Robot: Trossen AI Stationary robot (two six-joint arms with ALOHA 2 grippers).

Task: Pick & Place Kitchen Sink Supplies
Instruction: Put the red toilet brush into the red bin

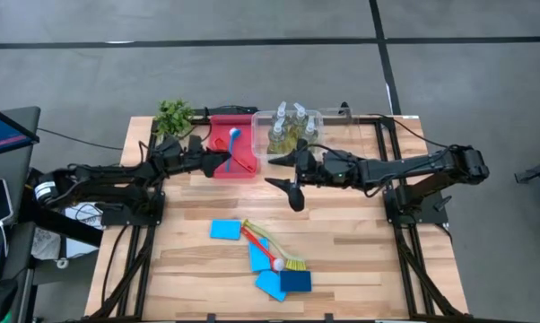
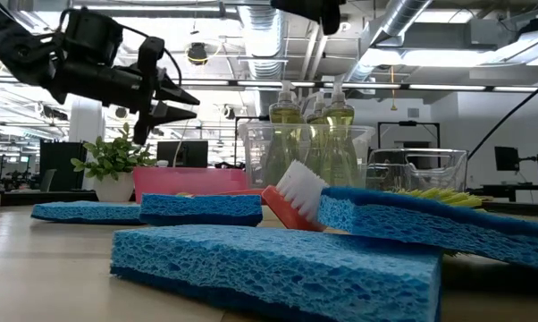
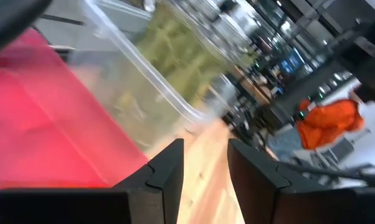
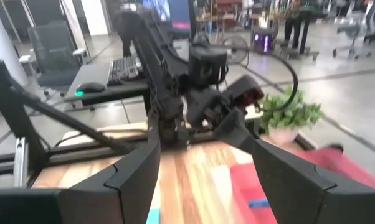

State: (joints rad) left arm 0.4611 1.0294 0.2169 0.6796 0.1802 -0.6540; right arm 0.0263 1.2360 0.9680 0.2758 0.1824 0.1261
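— Wooden counter (image 1: 342, 242) first: what have you got along its far edge?

— Your red tray (image 1: 237, 166) sits at the far edge with a blue brush (image 1: 232, 144) lying in it. Just beside it stands the clear bin (image 1: 261, 135) with the bottles (image 1: 288, 130) of yellow-green liquid upright inside; you can count 3 in the low view, more I cannot tell. A second clear bin (image 1: 337, 117) is next along, and the green plant (image 1: 173, 115) marks the far left corner.

— And the arms?

— Your left gripper (image 1: 223, 161) hangs over the near edge of the red tray, fingers (image 3: 169, 171) spread with a narrow gap and nothing between them. Your right gripper (image 1: 283, 175) hovers just in front of the bin of bottles, fingers (image 4: 134, 174) spread wide, empty. The 2 grippers face each other, near but apart.

— Where is the rest of the supplies?

— Near edge, centre. One light blue sponge (image 1: 225, 230) lies alone; a red brush (image 1: 256, 242) and a yellow brush (image 1: 283, 256) cross another sponge (image 1: 259, 258), and a darker sponge (image 1: 296, 281) overlaps a light one (image 1: 270, 285) closest to the near edge.

— Open room?

— You have bare wood between the grippers and that pile, and wide bare stretches on the right and left sides of the counter.
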